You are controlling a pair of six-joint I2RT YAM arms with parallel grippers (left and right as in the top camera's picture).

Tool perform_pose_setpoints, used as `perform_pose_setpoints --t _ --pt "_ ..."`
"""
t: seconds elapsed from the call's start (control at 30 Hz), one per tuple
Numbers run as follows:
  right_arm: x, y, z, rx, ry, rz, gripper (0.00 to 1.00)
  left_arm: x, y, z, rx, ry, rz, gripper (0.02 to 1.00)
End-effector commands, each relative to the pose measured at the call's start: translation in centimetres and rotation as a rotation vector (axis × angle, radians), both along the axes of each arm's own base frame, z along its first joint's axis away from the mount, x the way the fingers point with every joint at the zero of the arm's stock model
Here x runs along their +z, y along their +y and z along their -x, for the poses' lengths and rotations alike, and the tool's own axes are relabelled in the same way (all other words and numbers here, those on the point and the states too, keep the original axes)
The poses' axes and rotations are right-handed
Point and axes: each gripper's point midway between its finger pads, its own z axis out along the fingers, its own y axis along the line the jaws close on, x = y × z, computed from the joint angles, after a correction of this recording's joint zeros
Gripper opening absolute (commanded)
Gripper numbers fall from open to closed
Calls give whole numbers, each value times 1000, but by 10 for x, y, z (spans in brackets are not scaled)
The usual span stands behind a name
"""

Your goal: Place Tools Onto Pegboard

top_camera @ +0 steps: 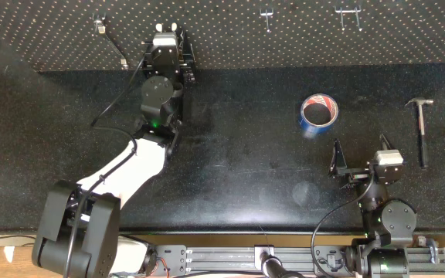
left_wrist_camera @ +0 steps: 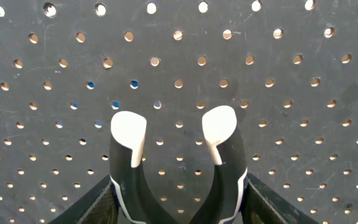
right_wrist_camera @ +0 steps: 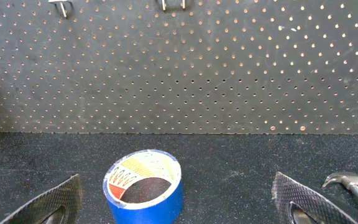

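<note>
A blue tape roll [top_camera: 319, 112] lies on the black mat, open side up, and also shows in the right wrist view as the tape roll [right_wrist_camera: 145, 188]. A hammer [top_camera: 421, 127] lies flat at the far right; its head [right_wrist_camera: 352, 181] shows in the right wrist view. My left gripper [top_camera: 167, 28] is raised against the pegboard [top_camera: 230, 35], closed on a tool; the white ends of the tool's handles face the holes. My right gripper [top_camera: 359, 152] sits low near the front, open wide and empty [right_wrist_camera: 176, 179], short of the tape roll.
Two metal hooks [top_camera: 266, 15] [top_camera: 348, 14] stick out of the pegboard's upper right. A thin dark item [top_camera: 114, 46] hangs from a hook at upper left. The mat [top_camera: 246, 154] between the arms is bare.
</note>
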Motion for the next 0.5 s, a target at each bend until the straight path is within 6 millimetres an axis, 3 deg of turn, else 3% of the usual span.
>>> perform_pose_setpoints --t 0.03,0.37,0.5 --pt "-1 -1 0 -6 -2 14 1000 15 -1 -6 -6 -41 4 351" --pt "-1 -1 0 -6 -2 14 1000 15 -2 -6 -7 -42 8 998" --pt "-1 -1 0 -6 -2 14 1000 37 1 4 -8 -62 13 996"
